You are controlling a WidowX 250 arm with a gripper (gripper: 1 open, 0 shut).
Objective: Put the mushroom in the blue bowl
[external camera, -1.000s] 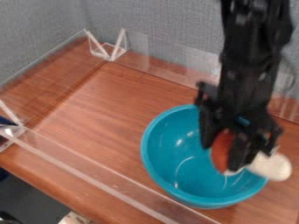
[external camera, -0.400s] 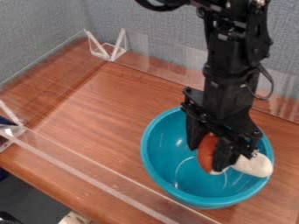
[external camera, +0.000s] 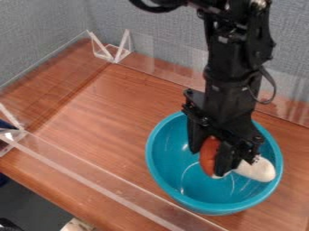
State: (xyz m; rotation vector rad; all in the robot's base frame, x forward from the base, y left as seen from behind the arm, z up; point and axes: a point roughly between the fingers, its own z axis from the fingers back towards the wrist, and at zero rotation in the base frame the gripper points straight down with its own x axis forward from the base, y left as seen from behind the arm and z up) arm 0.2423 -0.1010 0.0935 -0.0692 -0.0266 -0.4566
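The claw [external camera: 225, 155] points straight down from the black arm [external camera: 237, 63] and is clenched on the mushroom [external camera: 237, 162], gripping it by the red-orange cap. The cap shows as an orange patch between the dark fingers [external camera: 200, 135], while the cream-white stem sticks out to the right, just past the claw's edge. The mushroom sits inside the rim of the blue bowl [external camera: 169, 153], low over the right part of its interior; whether the stem touches the bowl's inner wall cannot be told from this view.

The bowl is glossy teal, round and deep, and stands on the near right part of the wooden surface [external camera: 97, 108]. A few pale reflections curve across its floor below the claw. The arm rises from the bowl toward the upper right, its dark links and cables blocking part of the bowl's far rim.

A low clear plastic wall [external camera: 85, 176] runs along the near edge of the surface, from the left side toward the bottom, and another clear panel lines the far edge. At the far left corner stands a small clear triangular bracket [external camera: 111, 45]. Behind the surface hangs a grey speckled backdrop [external camera: 49, 23].
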